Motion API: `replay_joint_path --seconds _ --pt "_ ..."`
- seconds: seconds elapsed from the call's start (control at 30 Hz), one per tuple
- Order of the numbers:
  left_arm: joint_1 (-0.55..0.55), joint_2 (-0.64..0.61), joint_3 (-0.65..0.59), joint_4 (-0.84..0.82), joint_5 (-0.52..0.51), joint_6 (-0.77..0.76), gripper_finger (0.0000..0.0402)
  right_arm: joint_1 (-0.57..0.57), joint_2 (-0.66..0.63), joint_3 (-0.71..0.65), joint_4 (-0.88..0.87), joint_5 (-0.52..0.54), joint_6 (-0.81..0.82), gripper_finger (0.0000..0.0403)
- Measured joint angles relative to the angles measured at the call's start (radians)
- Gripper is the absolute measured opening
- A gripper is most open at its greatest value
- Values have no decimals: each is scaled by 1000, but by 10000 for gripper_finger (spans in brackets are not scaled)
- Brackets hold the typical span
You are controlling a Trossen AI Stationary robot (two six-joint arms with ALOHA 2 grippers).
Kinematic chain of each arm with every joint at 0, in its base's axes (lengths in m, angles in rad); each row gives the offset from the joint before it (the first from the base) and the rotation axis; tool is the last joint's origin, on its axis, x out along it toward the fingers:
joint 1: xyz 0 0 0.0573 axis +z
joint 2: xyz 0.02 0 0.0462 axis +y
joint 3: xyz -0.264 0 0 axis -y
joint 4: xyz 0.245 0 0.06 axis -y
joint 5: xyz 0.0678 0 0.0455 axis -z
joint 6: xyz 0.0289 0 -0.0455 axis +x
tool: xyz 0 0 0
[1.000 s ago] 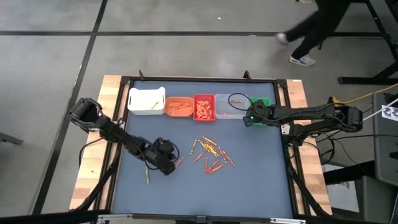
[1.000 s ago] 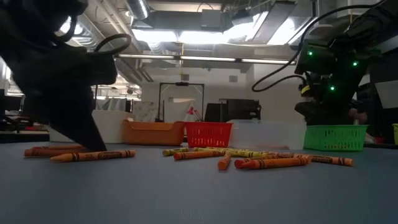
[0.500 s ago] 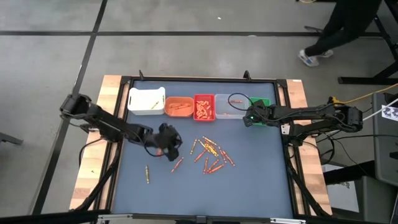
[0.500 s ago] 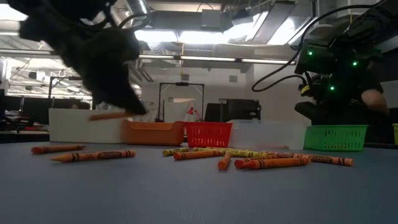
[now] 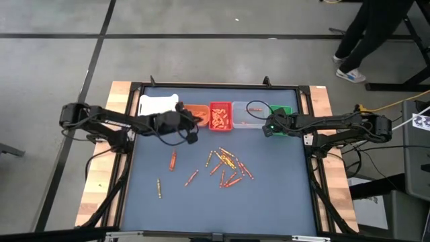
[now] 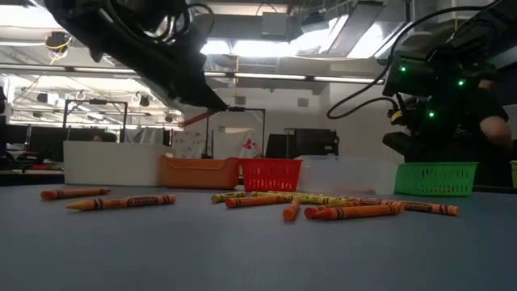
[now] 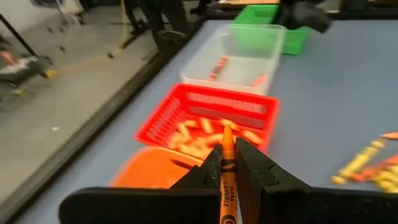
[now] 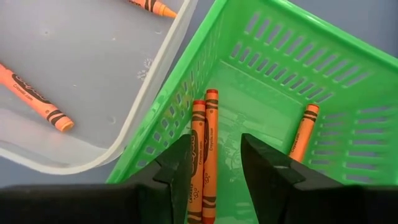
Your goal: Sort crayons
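The left gripper (image 5: 190, 132) has risen from the table's (image 5: 282, 195) middle to the row of bins at the far edge, clenched on an orange crayon (image 7: 225, 168) above the orange bin (image 7: 149, 177). The right gripper (image 8: 211, 158) hangs open over the green bin (image 8: 323, 81). Loose crayons (image 5: 227, 168) remain mid-table; the near edge offers room.

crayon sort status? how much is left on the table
Done: crayons already lie in the orange bin, red bin, clear bin and green bin. In hand: left gripper holds one orange crayon near the orange and red bins. Right gripper hangs open over the green bin. Left: a loose pile plus strays on the table.
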Motion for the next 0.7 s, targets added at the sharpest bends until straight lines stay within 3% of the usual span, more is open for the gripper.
replay_joint_path --seconds 0.4,0.7 --pt "260 16 0 13 126 82 8 0 0 0 0 0 0 138" --pt "307 131 0 15 190 82 8 0 0 0 35 0 0 138"
